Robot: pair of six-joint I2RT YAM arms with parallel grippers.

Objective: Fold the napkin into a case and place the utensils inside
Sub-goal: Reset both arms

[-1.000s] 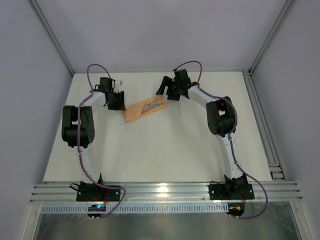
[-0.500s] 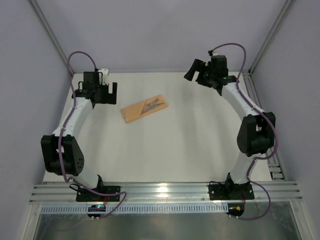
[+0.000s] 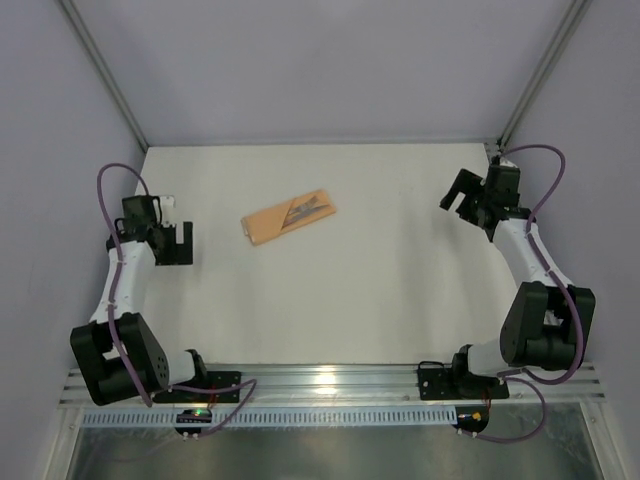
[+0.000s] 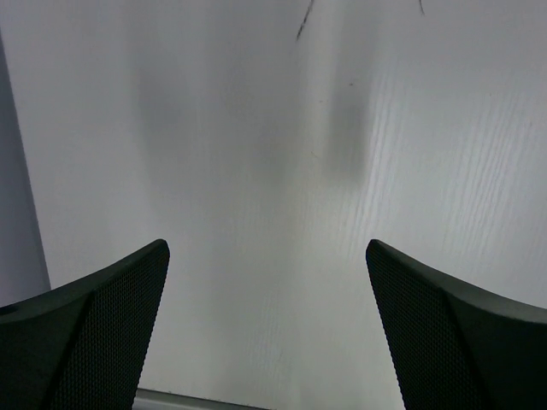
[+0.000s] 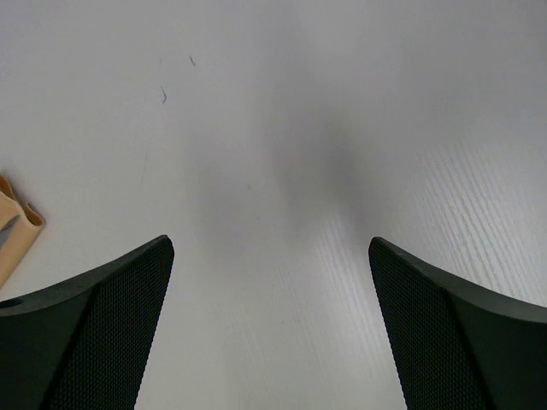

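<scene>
case (image 3: 266, 227): plain peach-orange | table (image 3: 360, 290): white | left gripper (image 4: 266, 248): black, mesh-patterned

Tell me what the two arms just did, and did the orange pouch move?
Both arms drew back from the case to their own sides: the left hand swung left and nearer its base, the right hand swung right. Both hands now stand open, holding nothing. The case, utensils tucked in, lies where it was.
</scene>
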